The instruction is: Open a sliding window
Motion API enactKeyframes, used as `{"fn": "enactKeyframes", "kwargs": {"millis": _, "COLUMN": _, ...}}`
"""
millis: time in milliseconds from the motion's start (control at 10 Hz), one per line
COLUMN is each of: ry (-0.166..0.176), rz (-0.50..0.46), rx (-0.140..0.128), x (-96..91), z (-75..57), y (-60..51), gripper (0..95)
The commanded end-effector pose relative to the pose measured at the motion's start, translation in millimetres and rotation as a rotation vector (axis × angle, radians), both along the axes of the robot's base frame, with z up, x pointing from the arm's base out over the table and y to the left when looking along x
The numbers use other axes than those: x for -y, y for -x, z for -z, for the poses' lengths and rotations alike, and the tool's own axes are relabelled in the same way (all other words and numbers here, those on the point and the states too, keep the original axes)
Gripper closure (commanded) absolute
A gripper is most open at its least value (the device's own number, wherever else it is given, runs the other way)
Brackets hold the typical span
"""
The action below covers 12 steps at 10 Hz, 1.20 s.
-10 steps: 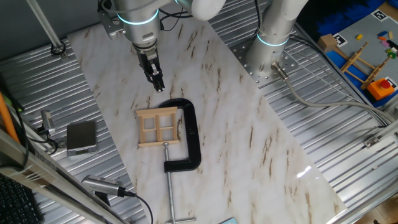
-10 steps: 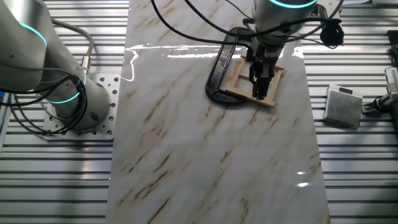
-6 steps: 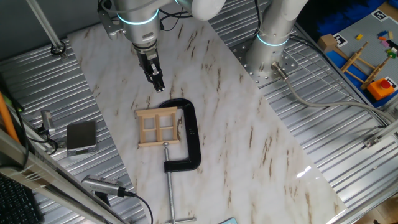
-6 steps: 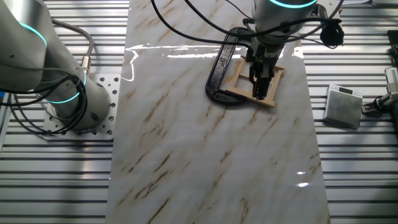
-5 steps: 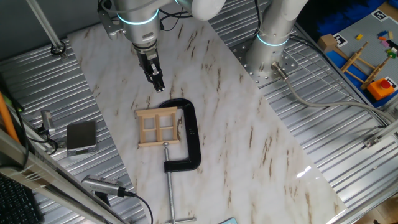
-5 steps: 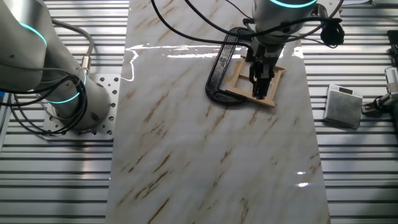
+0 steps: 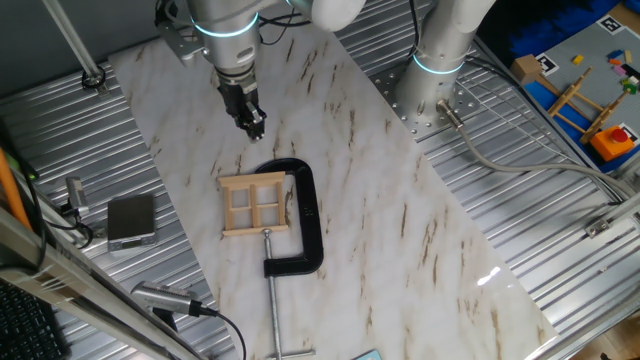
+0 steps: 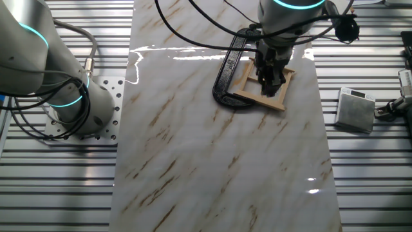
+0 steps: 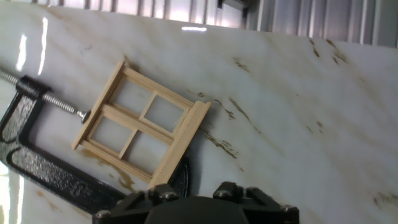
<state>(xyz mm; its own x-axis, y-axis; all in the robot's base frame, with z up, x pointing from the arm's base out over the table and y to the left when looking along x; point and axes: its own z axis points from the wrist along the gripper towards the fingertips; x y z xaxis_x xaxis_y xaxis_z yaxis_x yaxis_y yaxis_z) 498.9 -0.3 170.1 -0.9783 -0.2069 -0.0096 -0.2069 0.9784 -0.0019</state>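
Marble tabletop (image 7: 380, 190), ribbed metal surround (image 7: 520, 200), sliding window (image 7: 255, 204) clamped, fingers (image 7: 254, 127) half open

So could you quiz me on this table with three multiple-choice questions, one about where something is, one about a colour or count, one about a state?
1. Where is the sliding window?
A. Held in the black C-clamp on the marble board
B. On the grey box
C. Hanging from the gripper

2. How many panes does the window show?
A. Two
B. Four
C. Six

3. Is the gripper touching the window?
A. Yes, gripping its frame
B. Yes, pressing on a crossbar
C. No, it is apart from it

Answers: 1 A, the clamp's jaw and screw meet its edges. 2 B, the crossbars make four. 3 C, bare marble shows between them.
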Motion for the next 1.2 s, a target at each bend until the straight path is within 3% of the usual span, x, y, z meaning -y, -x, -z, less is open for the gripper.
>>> {"fn": "enactKeyframes", "kwargs": {"millis": 100, "ry": -0.001, "rz": 0.023, "rx": -0.017, "x": -0.3, "z": 0.1, "y": -1.1, "gripper": 95.0}}
{"fn": "enactKeyframes", "kwargs": {"millis": 1200, "ry": -0.006, "rz": -0.013, "rx": -0.012, "x": -0.3, "z": 0.1, "y": -1.1, "gripper": 95.0}}
